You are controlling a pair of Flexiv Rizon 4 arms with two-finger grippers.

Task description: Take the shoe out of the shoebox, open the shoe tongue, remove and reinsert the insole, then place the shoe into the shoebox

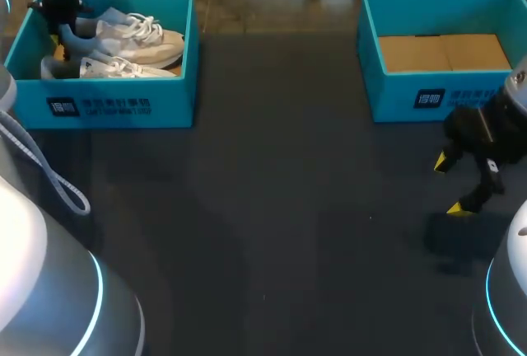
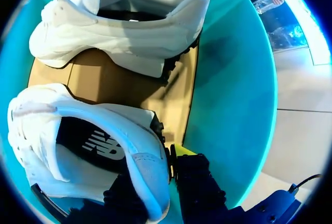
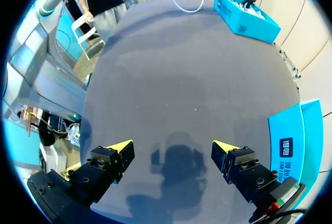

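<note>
1. Two fingers (image 2: 197, 182) of the left gripper (image 2: 158, 180) straddle the farther shoe (image 2: 78, 146) at its heel, seemingly pinching it.
2. Both it and the second shoe (image 2: 124, 27) lie inside the left shoebox (image 2: 233, 79).
3. Spread wide, the right gripper (image 3: 174, 149) hangs over the table (image 3: 171, 68), beside the right shoebox (image 1: 412, 96).

Robotics lab: 2 robot arms (image 1: 58, 298) flank a dark table (image 1: 272, 208).

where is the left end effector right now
The left end effector is inside the teal shoebox at the head view's far left, at the shoes' heel end; its wrist view shows it astride the heel of one white shoe.
</note>
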